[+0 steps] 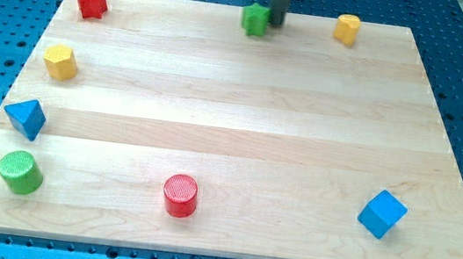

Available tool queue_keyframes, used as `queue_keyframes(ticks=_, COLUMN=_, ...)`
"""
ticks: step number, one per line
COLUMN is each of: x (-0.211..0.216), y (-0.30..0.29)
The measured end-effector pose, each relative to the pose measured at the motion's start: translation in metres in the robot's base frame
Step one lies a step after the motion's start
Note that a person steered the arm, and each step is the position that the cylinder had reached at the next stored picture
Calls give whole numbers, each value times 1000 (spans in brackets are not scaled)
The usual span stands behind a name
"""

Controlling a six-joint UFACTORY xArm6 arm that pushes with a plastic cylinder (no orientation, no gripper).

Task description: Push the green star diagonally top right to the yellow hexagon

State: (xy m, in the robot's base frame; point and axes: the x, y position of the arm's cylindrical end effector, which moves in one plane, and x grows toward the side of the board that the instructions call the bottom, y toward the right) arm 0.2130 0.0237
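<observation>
The green star (256, 19) sits at the top edge of the wooden board (241, 122), near the middle. My tip (276, 25) is right beside the star's right side, touching it or nearly so. The dark rod rises from there out of the view's top. A yellow hexagon (60, 62) lies at the left side of the board, far down-left of the star. A second yellow block (346, 29), whose shape I cannot make out, sits near the top right, to the right of my tip.
A red star (91, 3) is at the top left. A blue triangle block (26, 118) and a green cylinder (20, 173) are at the lower left. A red cylinder (180, 196) is at the bottom middle, a blue cube (381, 213) at the bottom right.
</observation>
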Motion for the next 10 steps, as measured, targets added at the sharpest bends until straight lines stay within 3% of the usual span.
queue_keyframes(ticks=1, x=31, y=-54)
queue_keyframes(ticks=2, x=30, y=-15)
queue_keyframes(ticks=3, x=61, y=-40)
queue_keyframes(ticks=5, x=86, y=-124)
queue_keyframes(ticks=6, x=98, y=-94)
queue_keyframes(ticks=8, x=100, y=-190)
queue_keyframes(ticks=10, x=138, y=-182)
